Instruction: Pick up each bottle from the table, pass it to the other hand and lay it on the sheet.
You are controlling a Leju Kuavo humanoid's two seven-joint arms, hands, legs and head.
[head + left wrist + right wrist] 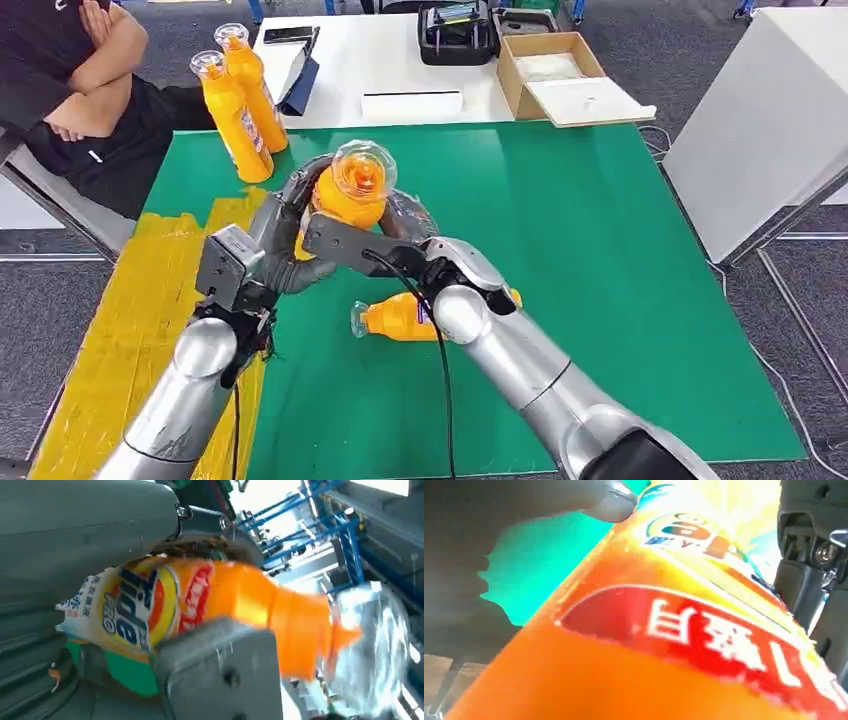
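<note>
Honestly, my left hand [290,225] is open and only my right hand [400,225] wraps the glossy orange plastic detergent bottle [352,190]; looks slick, grip mid-label.

— What's sitting around the white table [400,60] at the back?

— A seated person in black [70,90] is folding their arms just left of it, and a white cabinet [760,130] is standing well to its right, over grey carpet [680,50].

— And on it?

— An open cardboard box [560,75] is resting at its right end, a black case [458,35] beside that — a dark folder [300,75] is leaning toward its left.
</note>
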